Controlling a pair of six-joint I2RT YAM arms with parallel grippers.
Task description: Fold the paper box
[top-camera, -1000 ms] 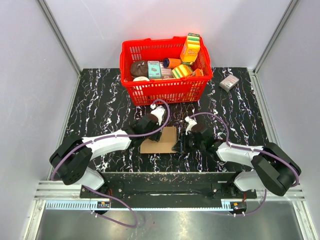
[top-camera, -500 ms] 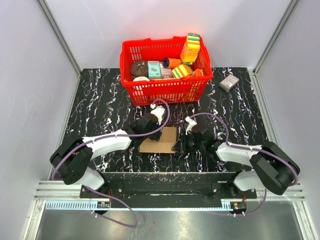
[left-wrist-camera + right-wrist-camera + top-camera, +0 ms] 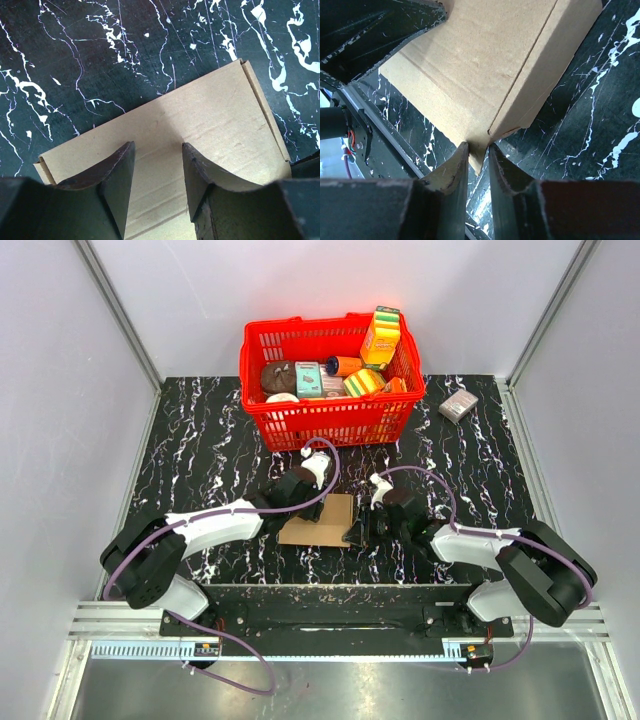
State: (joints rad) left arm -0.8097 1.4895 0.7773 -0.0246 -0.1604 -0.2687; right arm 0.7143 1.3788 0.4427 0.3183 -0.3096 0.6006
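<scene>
Since a second ago the right end effector [image 3: 357, 533] has crept slightly leftward, nudging the one brown kraft cardboard box [image 3: 322, 520] with it. The box lies flat near the front middle of the black white-veined marble tabletop [image 3: 200, 440], between the two arms. The right end effector [image 3: 477, 147] is pinched nearly closed on the box's [image 3: 485, 65] corner edge. The left end effector [image 3: 157, 150] stands moderately apart over the box's [image 3: 200, 130] top panel, gripping nothing. One red plastic mesh basket [image 3: 330, 420] sits behind, apart; one small grey-pink box [image 3: 459, 405] lies far right. Bare tabletop flanks both sides.
</scene>
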